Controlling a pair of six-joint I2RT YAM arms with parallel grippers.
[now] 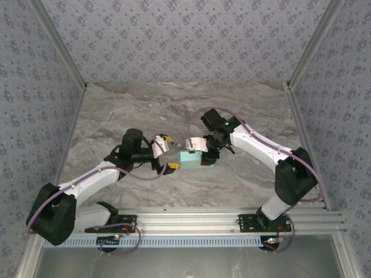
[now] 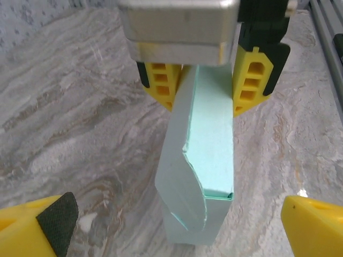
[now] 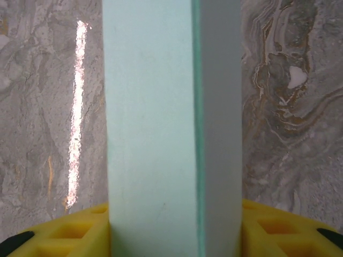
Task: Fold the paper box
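**A:** Start with the right gripper (image 2: 203,104). It's clamped on the paper box (image 2: 206,155), with a yellow finger pressed flat against each side wall at the box's far end.

**B:** The right wrist camera backs that up. Its yellow fingers (image 3: 69,233) hug both flanks with no gap, and the aqua card runs straight out from between them.

**A:** And the left gripper (image 1: 170,153)?

**B:** Spread wide, gripping nothing. Its fingertips (image 2: 40,227) sit at the bottom corners of its own camera, one showing a black pad (image 2: 56,219). The box's near end lies between them and touches neither.

**A:** What about the box itself?

**B:** It's a long, narrow light-aqua block. A curved-edged flap (image 2: 182,182) lies along its left side, bowed a little and creased near the top edge.

**A:** From overhead, the box is in the middle of the marble-patterned tabletop (image 1: 116,116), between the two grippers. The right one is on it, and the left one is just at its left end.

**B:** Whether the box rests on the marble or hangs just above it, I can't tell.
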